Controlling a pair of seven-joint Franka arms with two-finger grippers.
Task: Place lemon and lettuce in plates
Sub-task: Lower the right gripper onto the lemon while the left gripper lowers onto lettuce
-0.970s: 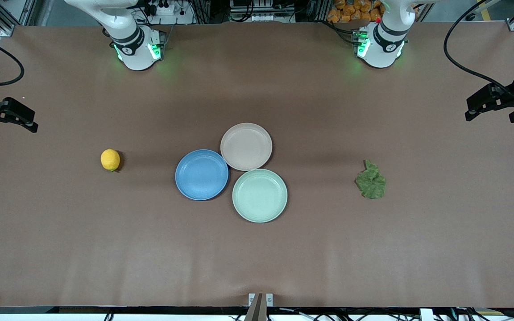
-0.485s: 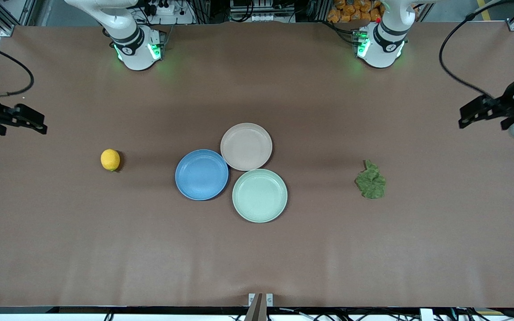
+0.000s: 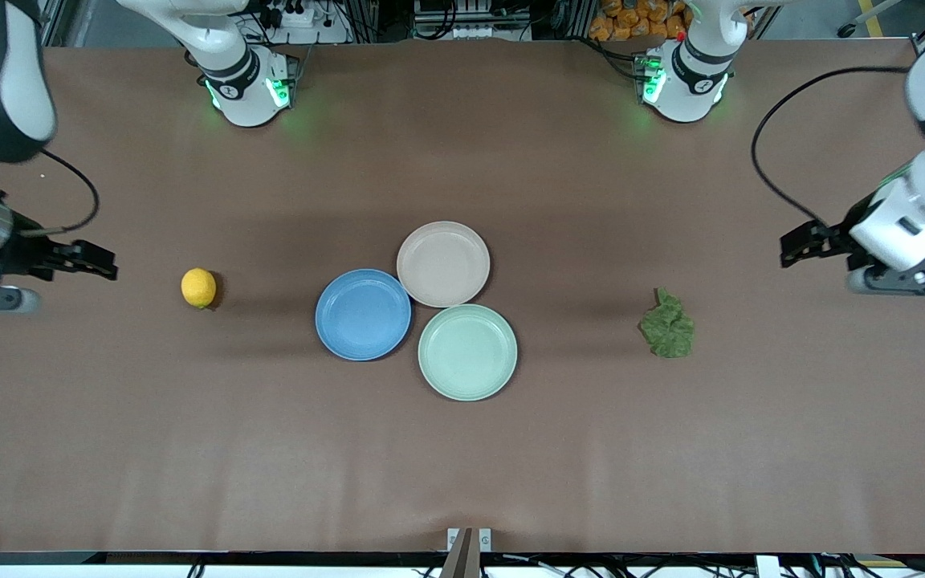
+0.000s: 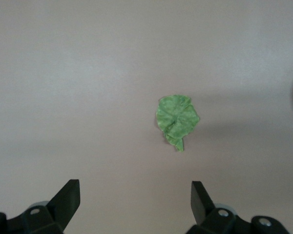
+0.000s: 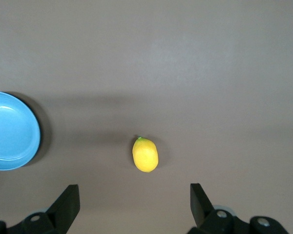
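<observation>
The lemon (image 3: 198,287) lies on the table toward the right arm's end and also shows in the right wrist view (image 5: 145,154). The lettuce (image 3: 667,326) lies flat toward the left arm's end and shows in the left wrist view (image 4: 177,119). The blue plate (image 3: 363,314) and the beige-pink plate (image 3: 442,264) sit empty at mid-table, touching. My right gripper (image 3: 97,262) (image 5: 134,197) is open and empty over bare table beside the lemon. My left gripper (image 3: 800,243) (image 4: 135,195) is open and empty over bare table beside the lettuce.
An empty mint-green plate (image 3: 467,352) sits against the other two plates, nearest the front camera. The blue plate's rim shows in the right wrist view (image 5: 10,130). Both arm bases stand along the table's back edge. A black cable (image 3: 776,152) hangs from the left arm.
Both arms have swung in from the table's ends. The right gripper moved toward the lemon and the left gripper toward the lettuce. The objects have not moved.
</observation>
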